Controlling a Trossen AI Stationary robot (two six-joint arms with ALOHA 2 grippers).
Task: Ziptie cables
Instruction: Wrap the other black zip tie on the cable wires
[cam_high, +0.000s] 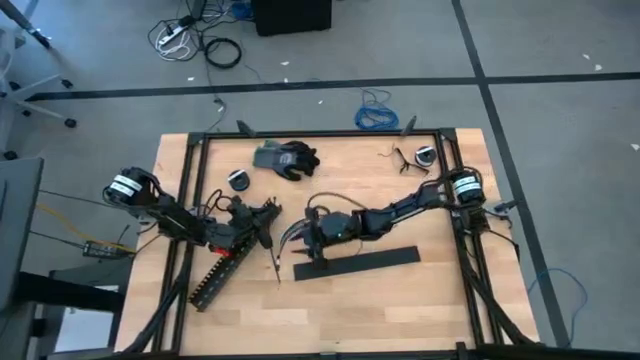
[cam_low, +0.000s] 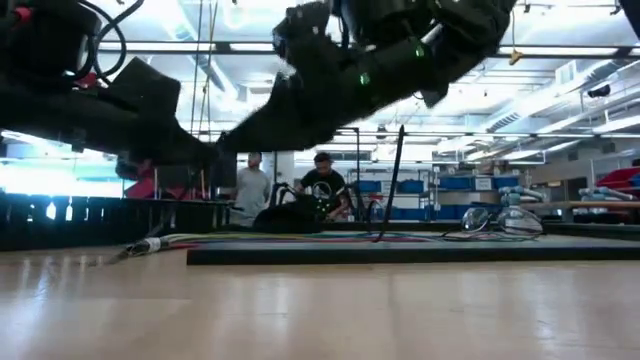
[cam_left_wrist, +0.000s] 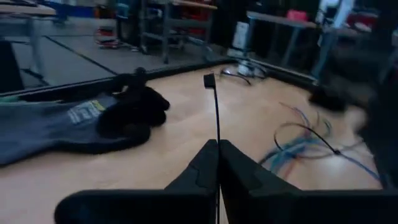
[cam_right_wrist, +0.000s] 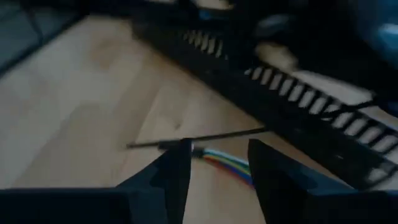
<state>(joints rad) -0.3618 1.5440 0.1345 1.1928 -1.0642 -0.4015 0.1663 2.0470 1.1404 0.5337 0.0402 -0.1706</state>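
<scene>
The left wrist view shows the left gripper (cam_left_wrist: 217, 163) pinched on a thin, stiff black ziptie (cam_left_wrist: 215, 112) standing above the wood. The right wrist view shows the right gripper (cam_right_wrist: 217, 163) spread wide over the striped cables (cam_right_wrist: 227, 163), mid-table beside a slotted duct (cam_right_wrist: 298, 99).

Pale wood, matt black plastic, knit cloth.

The desk (cam_high: 400, 290) is light wood with a smooth, faintly satin grain. The left claw (cam_left_wrist: 217, 163) has matt black fingers pinched on a ziptie (cam_left_wrist: 215, 112), a thin smooth plastic strip rising straight out from its tips. Beyond and to one side of that claw lies a glove (cam_left_wrist: 74, 121) of grey knit cloth with a dull rubbery black coating. The cables (cam_right_wrist: 227, 163) between the right claw (cam_right_wrist: 217, 165) fingers look plastic-sheathed and slightly glossy; beyond them runs a duct (cam_right_wrist: 298, 99), matt black slotted plastic.
</scene>
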